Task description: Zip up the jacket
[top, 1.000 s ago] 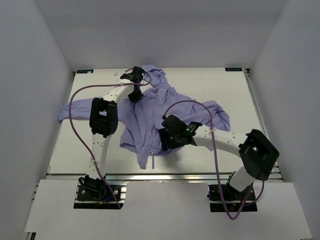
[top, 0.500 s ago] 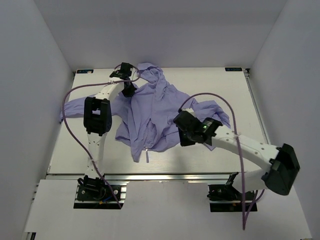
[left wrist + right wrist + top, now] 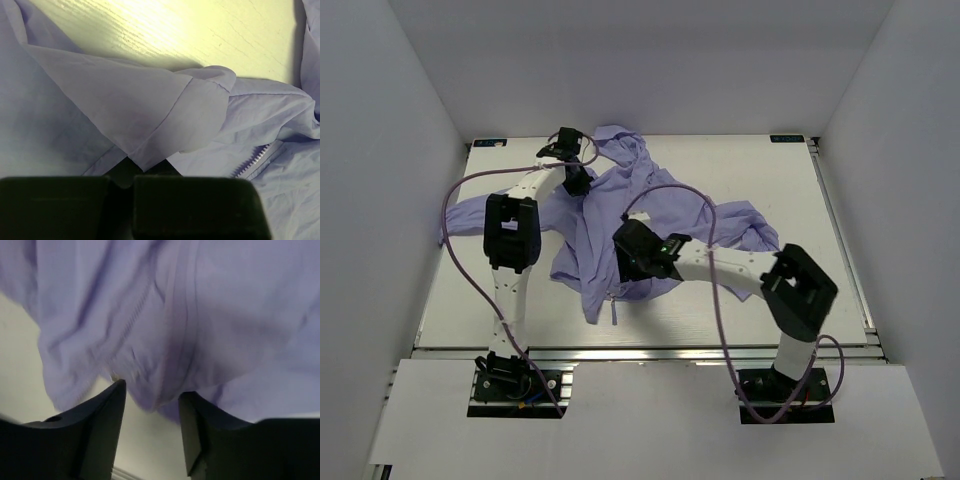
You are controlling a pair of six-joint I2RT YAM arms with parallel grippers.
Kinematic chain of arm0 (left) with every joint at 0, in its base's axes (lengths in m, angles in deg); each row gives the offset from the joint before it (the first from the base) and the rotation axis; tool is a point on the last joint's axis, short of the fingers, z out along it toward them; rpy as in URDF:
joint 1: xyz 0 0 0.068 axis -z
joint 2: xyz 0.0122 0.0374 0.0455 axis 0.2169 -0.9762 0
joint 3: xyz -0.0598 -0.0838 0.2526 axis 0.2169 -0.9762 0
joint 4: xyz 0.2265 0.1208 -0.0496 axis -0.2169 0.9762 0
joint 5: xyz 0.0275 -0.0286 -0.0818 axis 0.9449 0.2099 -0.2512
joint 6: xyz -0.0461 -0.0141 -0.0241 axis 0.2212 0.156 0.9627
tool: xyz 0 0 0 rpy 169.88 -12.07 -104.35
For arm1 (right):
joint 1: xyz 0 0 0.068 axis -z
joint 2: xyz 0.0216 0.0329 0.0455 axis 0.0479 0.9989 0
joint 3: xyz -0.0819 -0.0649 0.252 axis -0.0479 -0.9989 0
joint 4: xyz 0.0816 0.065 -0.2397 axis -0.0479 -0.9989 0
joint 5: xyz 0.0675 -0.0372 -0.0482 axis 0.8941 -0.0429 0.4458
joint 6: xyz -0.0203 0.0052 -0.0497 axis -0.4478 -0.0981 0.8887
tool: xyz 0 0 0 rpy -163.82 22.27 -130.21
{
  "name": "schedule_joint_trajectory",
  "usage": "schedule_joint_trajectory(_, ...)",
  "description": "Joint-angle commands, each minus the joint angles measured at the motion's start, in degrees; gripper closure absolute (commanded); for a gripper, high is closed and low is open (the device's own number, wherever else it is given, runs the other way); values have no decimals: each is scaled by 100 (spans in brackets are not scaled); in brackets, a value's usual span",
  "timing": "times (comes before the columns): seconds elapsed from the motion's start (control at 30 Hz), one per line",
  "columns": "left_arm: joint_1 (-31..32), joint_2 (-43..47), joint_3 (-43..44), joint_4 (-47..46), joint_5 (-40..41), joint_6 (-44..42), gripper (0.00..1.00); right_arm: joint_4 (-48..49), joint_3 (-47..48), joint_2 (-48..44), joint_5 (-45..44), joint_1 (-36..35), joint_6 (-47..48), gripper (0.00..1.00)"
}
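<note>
The lavender jacket [image 3: 650, 215] lies crumpled and open across the middle of the white table, hood toward the back. My left gripper [image 3: 576, 183] is at the collar area on the jacket's back left. In the left wrist view it [image 3: 131, 177] is shut, with a folded corner of jacket [image 3: 125, 110] pinched between its fingers. Zipper teeth [image 3: 254, 161] show just to the right. My right gripper [image 3: 623, 268] hovers over the lower front. Its jaws [image 3: 152, 400] are open around the jacket's [image 3: 200, 315] hanging edge, and nothing is gripped.
The table [image 3: 759, 321] is boxed in by white walls on three sides. One sleeve [image 3: 460, 215] reaches the left edge, the other [image 3: 755, 230] lies to the right. Purple cables [image 3: 455, 250] loop over both arms.
My left gripper shut on the collar fabric and drew it left. My right arm swung out to the right, then back left over the jacket's lower front.
</note>
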State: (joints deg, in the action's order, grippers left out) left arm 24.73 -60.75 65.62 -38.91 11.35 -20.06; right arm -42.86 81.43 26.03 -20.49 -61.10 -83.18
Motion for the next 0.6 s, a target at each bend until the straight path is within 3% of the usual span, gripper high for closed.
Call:
schedule_joint_trajectory(0.0,1,592,-158,-168,-106,104,100,544,774,491,-851,8,-311,53)
schedule_joint_trajectory(0.1,-34,574,-176,-169,-141,174,100,-385,1267,809,-1308,16,-531,100)
schedule_joint_trajectory(0.27,-227,521,-150,-143,-159,175,100,-1607,469,-358,-1284,121,-226,100)
schedule_joint_trajectory(0.4,-307,548,-307,-203,-202,122,100,-4018,538,-1403,-1255,420,40,100)
schedule_joint_trajectory(0.57,-307,565,-466,-309,-238,78,100,-5379,1056,-1617,-1215,438,320,100)
